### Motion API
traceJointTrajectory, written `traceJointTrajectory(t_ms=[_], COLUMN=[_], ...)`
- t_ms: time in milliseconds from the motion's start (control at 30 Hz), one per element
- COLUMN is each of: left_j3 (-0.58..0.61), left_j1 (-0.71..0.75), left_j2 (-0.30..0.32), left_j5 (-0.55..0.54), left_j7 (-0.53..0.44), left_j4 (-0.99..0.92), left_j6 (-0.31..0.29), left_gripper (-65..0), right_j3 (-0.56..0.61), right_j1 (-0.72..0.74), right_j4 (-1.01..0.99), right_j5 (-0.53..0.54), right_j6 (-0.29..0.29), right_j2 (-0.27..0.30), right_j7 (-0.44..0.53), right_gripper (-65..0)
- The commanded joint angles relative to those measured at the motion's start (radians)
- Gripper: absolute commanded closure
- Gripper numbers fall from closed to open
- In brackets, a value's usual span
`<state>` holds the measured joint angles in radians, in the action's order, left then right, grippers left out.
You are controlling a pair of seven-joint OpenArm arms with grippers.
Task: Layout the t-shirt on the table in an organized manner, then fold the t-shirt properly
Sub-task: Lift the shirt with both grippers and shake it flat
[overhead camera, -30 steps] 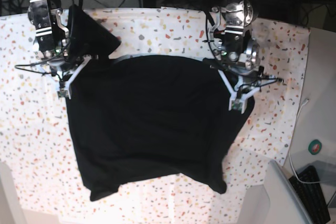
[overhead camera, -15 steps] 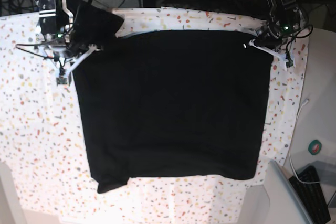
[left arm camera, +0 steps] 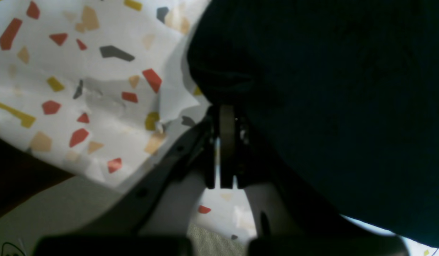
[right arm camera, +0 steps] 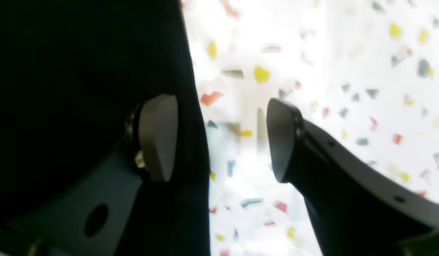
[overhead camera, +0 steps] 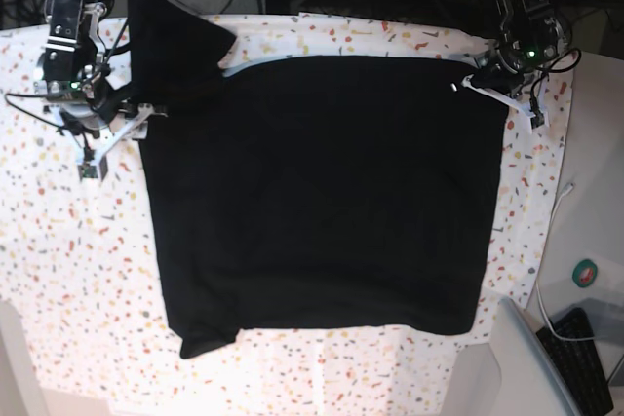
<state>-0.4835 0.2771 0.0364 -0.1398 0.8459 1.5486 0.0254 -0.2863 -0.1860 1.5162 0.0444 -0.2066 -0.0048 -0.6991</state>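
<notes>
The black t-shirt lies spread flat on the flecked table, plain side up, with one sleeve bunched at the far left corner. My left gripper is at the shirt's far right corner, and the left wrist view shows this left gripper shut on the edge of the t-shirt. My right gripper stands just left of the shirt's far left edge. In the right wrist view the right gripper is open, with the t-shirt hanging loose beside one pad.
A keyboard and a grey box sit off the table at the near right, with a green roll beside them. A thin white cable runs along the table's right edge. Cables and frame parts crowd the far edge.
Both arms pulled the shirt toward the far edge and apart, spreading it flat. In the last half second my right gripper opened, let go of its corner and shifted left. The left arm held still.
</notes>
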Motion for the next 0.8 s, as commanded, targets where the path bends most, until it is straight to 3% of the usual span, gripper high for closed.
traceJointTrajectory(t_ms=[0,200,267,333,367,633,767], left_j3=[-0.004,-0.007,-0.010,-0.011,-0.011,-0.001,0.047], left_j1=[-0.005,-0.003,-0.003,-0.003,-0.003,0.003,-0.016], left_j2=[0.007,0.007,0.007,0.013,0.018,0.033,0.035], left_j5=[0.001,0.001,0.002,0.002,0.002,0.002,0.002], left_j7=[-0.012,-0.012,-0.012,-0.012,-0.012,-0.012,-0.010], left_j4=[0.014,0.014,0.014,0.017,0.017,0.052,0.088], left_j6=[0.005,0.005,0.005,0.005,0.005,0.005,0.005], left_gripper=[0.0,0.0,0.0,0.0,0.0,0.0,0.0], right_j3=[-0.001,0.020,0.043,0.048,0.046,-0.098,-0.104], right_j1=[0.004,0.026,0.023,0.013,0.013,-0.056,-0.083], right_j4=[-0.006,-0.111,-0.116,-0.115,-0.115,0.145,0.223], right_j5=[0.004,0.004,0.004,0.004,0.004,0.002,0.001], right_j6=[-0.011,-0.034,-0.095,-0.167,-0.193,-0.159,-0.159], right_j2=[0.002,-0.001,-0.001,-0.001,-0.001,-0.053,-0.053], right_j7=[0.008,0.009,0.009,0.009,0.006,0.000,-0.001], right_gripper=[-36.6,-33.8,-22.5,-4.4,0.0,0.0,0.0])
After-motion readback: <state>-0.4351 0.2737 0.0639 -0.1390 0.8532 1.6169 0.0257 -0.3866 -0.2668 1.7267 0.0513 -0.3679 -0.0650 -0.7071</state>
